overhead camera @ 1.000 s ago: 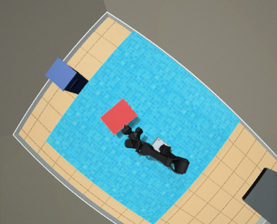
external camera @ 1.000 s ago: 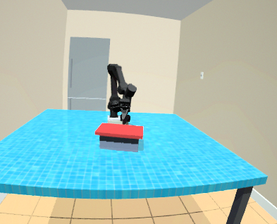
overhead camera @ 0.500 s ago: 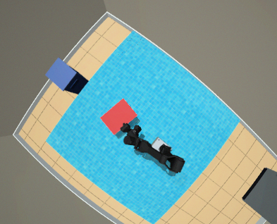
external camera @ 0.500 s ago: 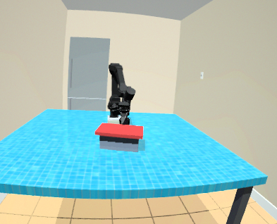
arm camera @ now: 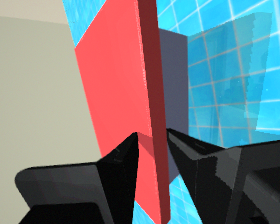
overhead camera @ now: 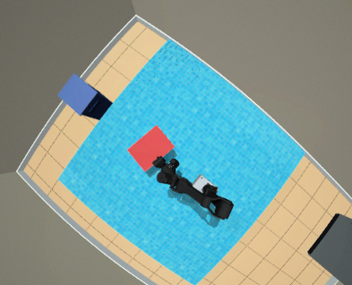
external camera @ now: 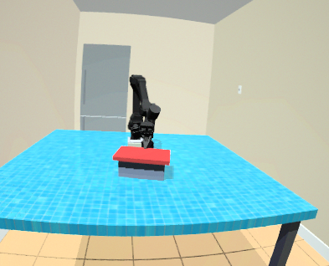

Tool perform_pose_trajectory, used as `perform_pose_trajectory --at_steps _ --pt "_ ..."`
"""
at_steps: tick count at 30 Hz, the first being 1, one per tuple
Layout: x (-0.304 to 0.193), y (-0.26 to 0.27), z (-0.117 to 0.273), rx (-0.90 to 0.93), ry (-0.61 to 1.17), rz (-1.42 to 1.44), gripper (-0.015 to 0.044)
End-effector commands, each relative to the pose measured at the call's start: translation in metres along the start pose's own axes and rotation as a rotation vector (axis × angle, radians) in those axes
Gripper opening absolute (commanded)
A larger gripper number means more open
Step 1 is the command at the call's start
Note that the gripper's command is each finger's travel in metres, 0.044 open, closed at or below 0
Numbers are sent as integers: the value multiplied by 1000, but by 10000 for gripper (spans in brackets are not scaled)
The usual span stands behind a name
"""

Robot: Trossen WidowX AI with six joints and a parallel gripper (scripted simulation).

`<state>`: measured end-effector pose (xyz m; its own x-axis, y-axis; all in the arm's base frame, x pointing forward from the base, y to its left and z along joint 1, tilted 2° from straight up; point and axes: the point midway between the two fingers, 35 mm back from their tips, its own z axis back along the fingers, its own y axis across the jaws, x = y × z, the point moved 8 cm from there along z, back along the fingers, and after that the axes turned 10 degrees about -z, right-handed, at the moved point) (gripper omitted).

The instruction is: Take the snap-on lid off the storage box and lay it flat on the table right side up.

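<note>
The red lid (overhead camera: 150, 148) (external camera: 142, 155) (arm camera: 113, 75) sits on top of the grey storage box (external camera: 141, 172) (arm camera: 174, 82) and overhangs its sides. It looks level in the exterior view. My gripper (overhead camera: 166, 161) (external camera: 146, 147) (arm camera: 151, 134) is at the lid edge facing the arm's base. In the wrist view one fingertip is against the lid's top face and the other is beside its underside, with the lid's rim between them; it looks shut on the lid. The exact contact at the far fingertip is hard to make out.
The box stands on the blue tiled table (overhead camera: 236, 116) (external camera: 62, 188). A small whitish block (overhead camera: 201, 183) (external camera: 135, 140) is by the arm's base, behind the box. Off the table are a blue cabinet (overhead camera: 77, 94) and a grey fridge (external camera: 106, 84).
</note>
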<state>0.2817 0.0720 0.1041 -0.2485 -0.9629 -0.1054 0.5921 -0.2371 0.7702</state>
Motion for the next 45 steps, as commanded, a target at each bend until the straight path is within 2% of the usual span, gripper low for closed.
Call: perform_pose_trajectory --at_steps 1,4,45 --pt "0 0 0 -4 3 6 63" --pt "0 0 0 -4 3 6 0" --pt "-1 6 6 0 0 0 0"
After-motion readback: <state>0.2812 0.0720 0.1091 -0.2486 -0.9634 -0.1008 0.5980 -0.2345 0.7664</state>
